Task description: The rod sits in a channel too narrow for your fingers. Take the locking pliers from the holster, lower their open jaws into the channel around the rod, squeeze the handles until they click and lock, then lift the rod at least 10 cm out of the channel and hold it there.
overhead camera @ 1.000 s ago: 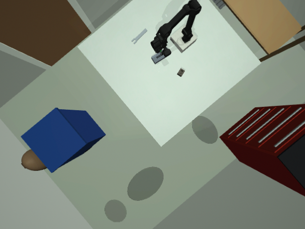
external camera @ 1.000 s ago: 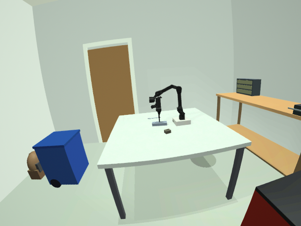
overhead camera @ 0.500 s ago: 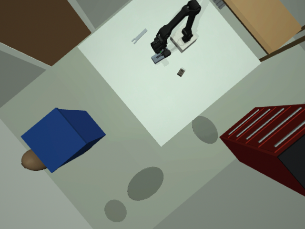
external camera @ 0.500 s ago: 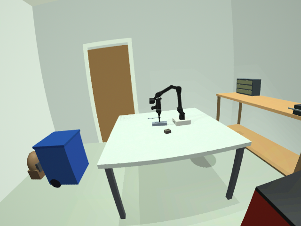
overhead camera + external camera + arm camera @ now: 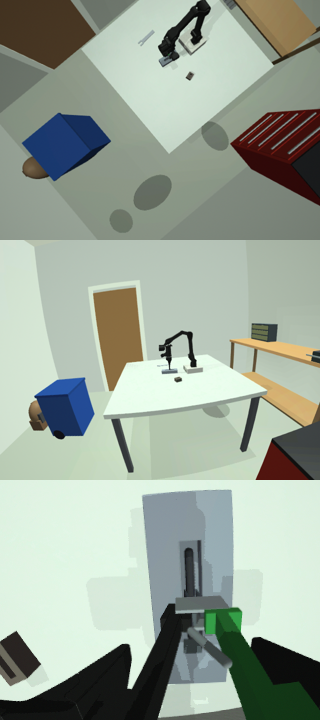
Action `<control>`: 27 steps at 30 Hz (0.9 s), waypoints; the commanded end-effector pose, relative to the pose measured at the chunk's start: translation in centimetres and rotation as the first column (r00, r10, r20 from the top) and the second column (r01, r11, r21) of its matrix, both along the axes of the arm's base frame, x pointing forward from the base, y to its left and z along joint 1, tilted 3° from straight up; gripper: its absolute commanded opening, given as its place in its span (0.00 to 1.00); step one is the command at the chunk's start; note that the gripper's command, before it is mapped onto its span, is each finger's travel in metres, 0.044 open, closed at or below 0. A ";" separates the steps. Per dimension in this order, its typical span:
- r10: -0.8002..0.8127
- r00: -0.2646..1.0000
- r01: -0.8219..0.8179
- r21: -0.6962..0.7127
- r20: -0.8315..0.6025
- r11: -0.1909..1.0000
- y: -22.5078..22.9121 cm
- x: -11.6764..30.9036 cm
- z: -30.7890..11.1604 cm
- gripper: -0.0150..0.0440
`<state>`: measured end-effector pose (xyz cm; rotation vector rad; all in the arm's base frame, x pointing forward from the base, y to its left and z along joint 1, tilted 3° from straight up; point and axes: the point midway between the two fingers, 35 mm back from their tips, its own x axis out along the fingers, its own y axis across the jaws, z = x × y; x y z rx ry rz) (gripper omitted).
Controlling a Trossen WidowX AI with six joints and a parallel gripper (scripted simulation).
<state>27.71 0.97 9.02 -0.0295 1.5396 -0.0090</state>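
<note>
The grey-blue channel block (image 5: pixel 162 62) (image 5: pixel 164 372) (image 5: pixel 167 535) lies on the table. The dark rod (image 5: pixel 188 572) shows in its narrow slot. My gripper (image 5: pixel 169 55) (image 5: pixel 169 361) (image 5: pixel 191 648) points down over the block, shut on the locking pliers. The pliers (image 5: pixel 200 604) show a grey crosspiece, a green part at right, black parts at left and a slanting grey pin. Their lower end reaches down to the slot near one end of the rod. Jaw depth and jaw contact with the rod are hidden. The small brown holster (image 5: pixel 189 75) (image 5: pixel 178 379) (image 5: pixel 26 654) stands empty beside the block.
A grey open-ended wrench (image 5: pixel 147 36) (image 5: pixel 162 365) lies on the white table (image 5: pixel 165 113) (image 5: pixel 180 395), beyond the block. The arm's pale base block (image 5: pixel 191 49) (image 5: pixel 193 370) stands close to the channel block. A blue bin (image 5: pixel 56 147) (image 5: pixel 60 410) stands off the table.
</note>
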 end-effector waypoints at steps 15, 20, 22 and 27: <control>0.003 1.000 -0.003 -0.006 0.001 1.000 -0.3 0.0 0.0 0.75; 0.003 1.000 -0.003 -0.006 0.001 1.000 -0.3 0.0 0.0 0.74; 0.003 1.000 -0.003 -0.006 0.001 1.000 -0.3 0.0 0.0 0.73; 0.003 1.000 -0.003 -0.006 0.001 1.000 -0.4 0.0 0.0 0.72</control>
